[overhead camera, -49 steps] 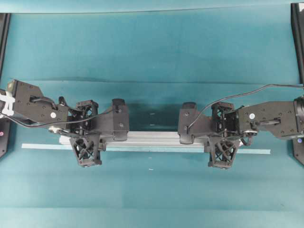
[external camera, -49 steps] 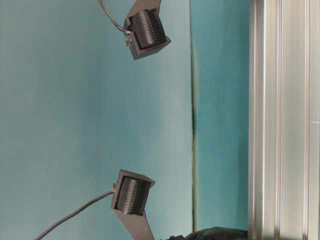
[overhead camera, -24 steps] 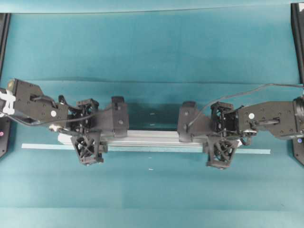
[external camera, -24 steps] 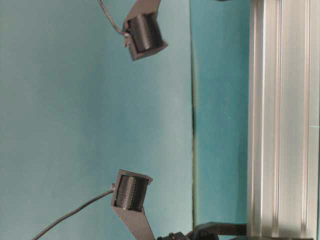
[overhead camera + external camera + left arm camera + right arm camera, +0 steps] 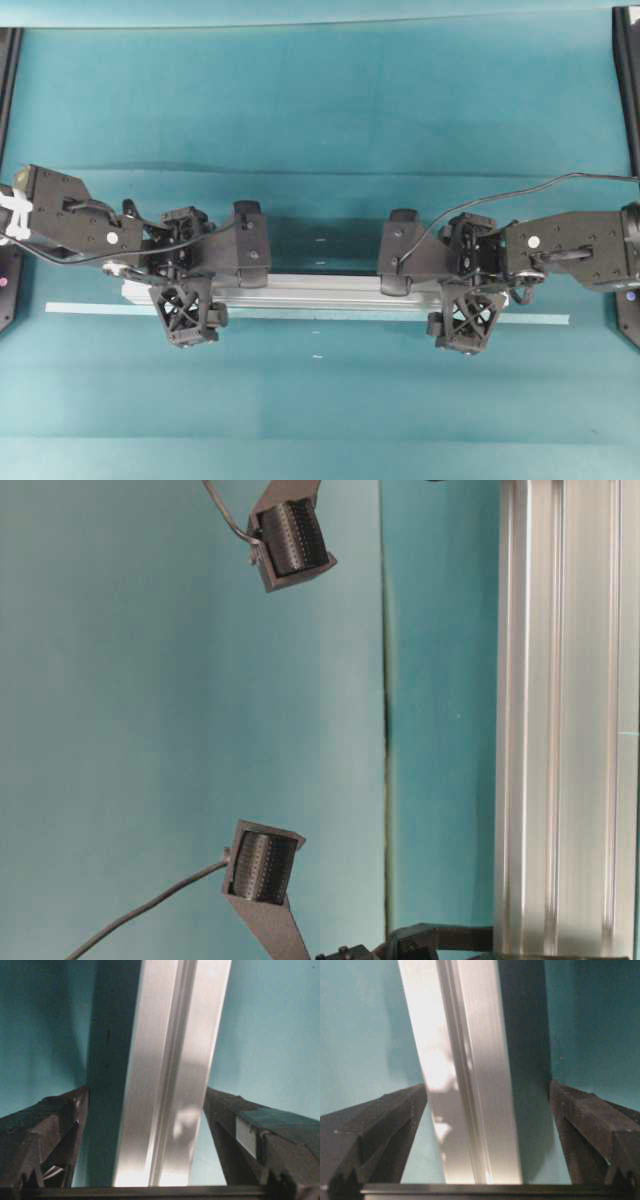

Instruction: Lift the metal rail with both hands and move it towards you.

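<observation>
While the metal rail (image 5: 320,292) lies flat on the teal tabletop (image 5: 330,110), parallel to its near edge and nearer to it than to the far edge, both grippers straddle it with jaws spread apart. Left gripper (image 5: 187,268) stands over the rail's left end, right gripper (image 5: 470,280) over its right end; wrist views show bare tabletop between fingers (image 5: 50,1125) and rail. A pale tape strip (image 5: 80,308) runs just beside the rail's near side.

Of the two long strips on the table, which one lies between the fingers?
The metal rail, thick, silver and grooved; the thin pale tape strip lies flat beside it, nearer the table's front edge.
</observation>
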`<state>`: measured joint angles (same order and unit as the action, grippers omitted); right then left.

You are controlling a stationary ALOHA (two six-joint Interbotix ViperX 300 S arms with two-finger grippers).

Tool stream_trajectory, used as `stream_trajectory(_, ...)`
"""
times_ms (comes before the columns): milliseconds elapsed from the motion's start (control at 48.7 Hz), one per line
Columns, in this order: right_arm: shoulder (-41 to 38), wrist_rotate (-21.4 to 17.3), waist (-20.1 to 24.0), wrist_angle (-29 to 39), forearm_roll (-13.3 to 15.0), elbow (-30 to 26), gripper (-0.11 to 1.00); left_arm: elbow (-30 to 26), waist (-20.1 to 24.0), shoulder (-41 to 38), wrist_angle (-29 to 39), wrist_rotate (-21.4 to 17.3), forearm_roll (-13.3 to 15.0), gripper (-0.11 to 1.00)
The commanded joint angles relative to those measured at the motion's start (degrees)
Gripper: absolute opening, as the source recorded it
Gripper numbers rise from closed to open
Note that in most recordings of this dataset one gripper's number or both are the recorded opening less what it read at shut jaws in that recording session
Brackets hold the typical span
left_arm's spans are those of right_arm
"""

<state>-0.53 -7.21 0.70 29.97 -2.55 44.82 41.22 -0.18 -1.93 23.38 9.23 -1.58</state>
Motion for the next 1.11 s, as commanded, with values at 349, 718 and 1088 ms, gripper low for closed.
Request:
stream_trajectory(349, 7.38, -0.09, -2.29, 0.97, 0.35, -0.44, 1.00, -0.35, -0.18, 4.04, 1.05, -0.18, 0.09, 0.89)
stream_trajectory(718, 24.08, 0.00, -3.16, 3.96, 0.35, 0.62, 1.00, -0.09, -0.26, 18.81, 7.65, -0.44, 0.09, 0.90)
stream_trajectory(1088, 36.39, 0.00, -3.16, 3.52, 0.35, 2.90, 1.00, 0.79, -1.49, 31.55, 5.98, -5.19, 0.09, 0.90)
